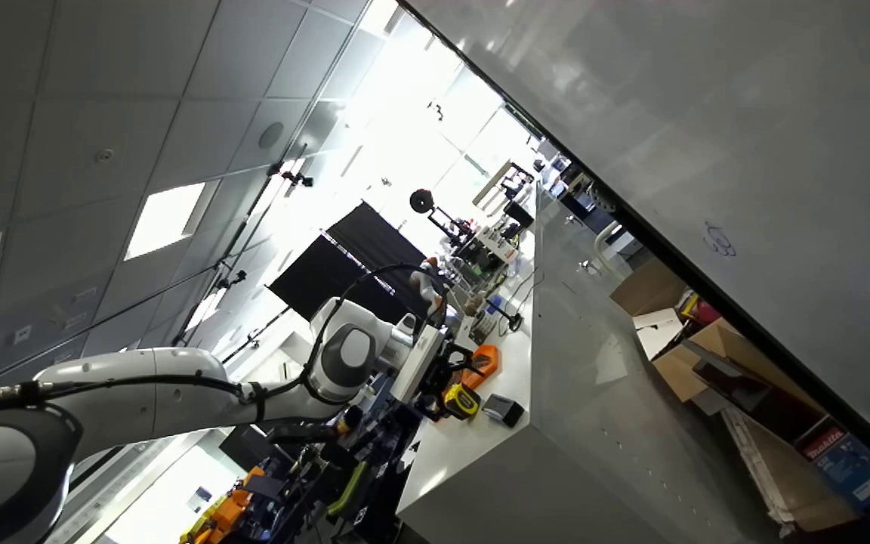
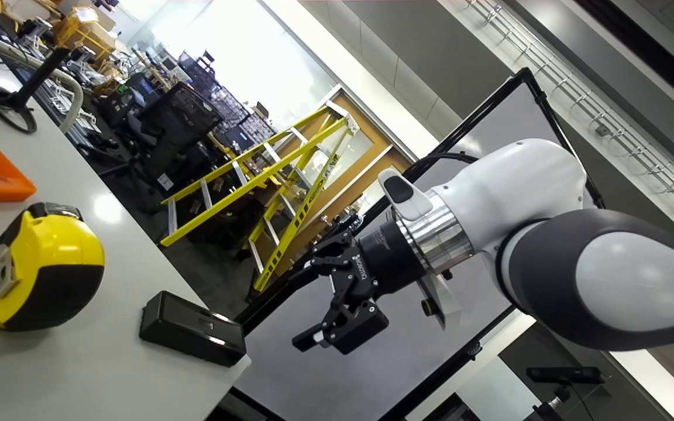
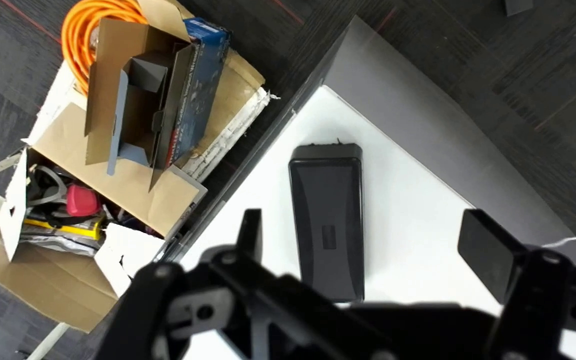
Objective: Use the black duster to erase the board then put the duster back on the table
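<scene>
Black duster (image 3: 328, 225) lies beneath spread fingers (image 3: 251, 230), not gripped

In the wrist view the duster shows between the fingers, nearer the one at the left of the frame. Its long axis runs nearly top to bottom, top end leaning slightly left, so the fingers, spaced left and right, should close across its narrow width. In an exterior view the gripper (image 2: 302, 311) hangs mid-frame, jaws wide and holding nothing, with clear air between it and the duster at its lower left. Lowering with a slight shift to wrist-frame left looks needed.

The duster rests on the white table (image 3: 408, 250), just short of its corner, so a nudge could tip it off. Also there, at the left of an exterior view, is a tape measure (image 2: 44, 269). Cardboard boxes (image 3: 83, 165) crowd the left of the wrist frame. The board (image 1: 707, 136) takes the upper right of an exterior view, a small dark scribble (image 1: 720, 239) on it.
</scene>
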Robot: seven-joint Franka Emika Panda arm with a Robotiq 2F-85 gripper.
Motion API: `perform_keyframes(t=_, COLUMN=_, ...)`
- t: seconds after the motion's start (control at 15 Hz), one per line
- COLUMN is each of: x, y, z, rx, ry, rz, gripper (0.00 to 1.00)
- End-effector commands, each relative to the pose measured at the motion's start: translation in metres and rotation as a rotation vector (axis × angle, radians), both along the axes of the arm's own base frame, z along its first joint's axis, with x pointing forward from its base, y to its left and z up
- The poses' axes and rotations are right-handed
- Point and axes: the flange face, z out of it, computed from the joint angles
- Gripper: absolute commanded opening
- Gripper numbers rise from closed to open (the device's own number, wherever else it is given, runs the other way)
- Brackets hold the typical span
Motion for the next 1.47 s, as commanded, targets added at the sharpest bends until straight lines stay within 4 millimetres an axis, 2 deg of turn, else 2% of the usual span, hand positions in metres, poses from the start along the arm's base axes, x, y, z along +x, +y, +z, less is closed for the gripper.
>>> perform_keyframes(t=0.0, x=0.019, y=0.011, z=-0.01, rx=0.022, ry=0.008, rz=0.03, gripper=1.0)
perform_keyframes(t=0.87, x=0.058, y=0.038, z=-0.047, rx=-0.003, ry=0.05, rz=0.055, gripper=1.0)
perform_keyframes(t=1.4, x=0.064, y=0.051, z=-0.068, rx=-0.003, ry=0.09, rz=0.07, gripper=1.0)
